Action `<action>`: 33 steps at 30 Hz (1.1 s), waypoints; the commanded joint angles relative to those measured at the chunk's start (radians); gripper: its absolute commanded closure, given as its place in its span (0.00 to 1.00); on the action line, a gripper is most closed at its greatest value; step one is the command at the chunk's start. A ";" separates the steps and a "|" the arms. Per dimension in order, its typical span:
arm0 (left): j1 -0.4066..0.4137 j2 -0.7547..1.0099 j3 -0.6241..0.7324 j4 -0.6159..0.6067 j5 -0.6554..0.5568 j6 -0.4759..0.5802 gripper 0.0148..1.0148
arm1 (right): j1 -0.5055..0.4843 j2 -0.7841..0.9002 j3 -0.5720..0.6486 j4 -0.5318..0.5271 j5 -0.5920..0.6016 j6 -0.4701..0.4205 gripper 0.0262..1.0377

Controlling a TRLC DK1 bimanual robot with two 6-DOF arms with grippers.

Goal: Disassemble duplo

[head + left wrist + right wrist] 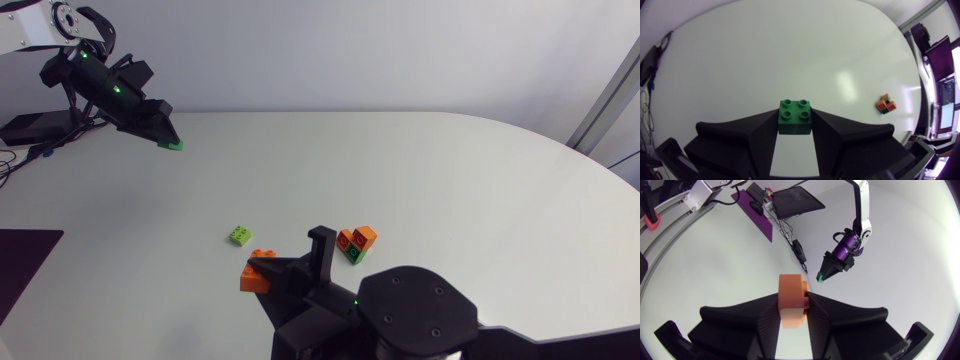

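Left gripper (795,122) clamped on green 2x2 brick (795,112) at far-left surface (400,170), right gripper (792,307) clamped on orange brick (791,300) near orange-and-green stack (355,243); lower each brick before spreading fingers (755,135), clear of stack and lime brick (240,235).

Bright, even light, one soft glare patch on the table (845,80), and only faint, soft-edged shadows.

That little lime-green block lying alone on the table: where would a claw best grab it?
Probably by two opposite flat side walls of the small lime-green plastic block, coming straight down: it sits flat on the white table with open space around it.
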 commanded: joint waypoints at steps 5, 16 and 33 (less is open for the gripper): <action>-0.067 -0.102 -0.158 0.155 -0.144 -0.052 0.67 | -0.011 -0.009 -0.033 0.002 0.012 -0.026 0.82; -0.227 -0.271 -0.770 0.687 -0.287 0.090 0.63 | -0.031 0.024 -0.029 0.009 0.012 -0.026 0.82; -0.239 -0.162 -1.000 1.033 -0.107 -0.008 0.55 | -0.034 0.024 -0.032 0.009 0.013 -0.029 0.82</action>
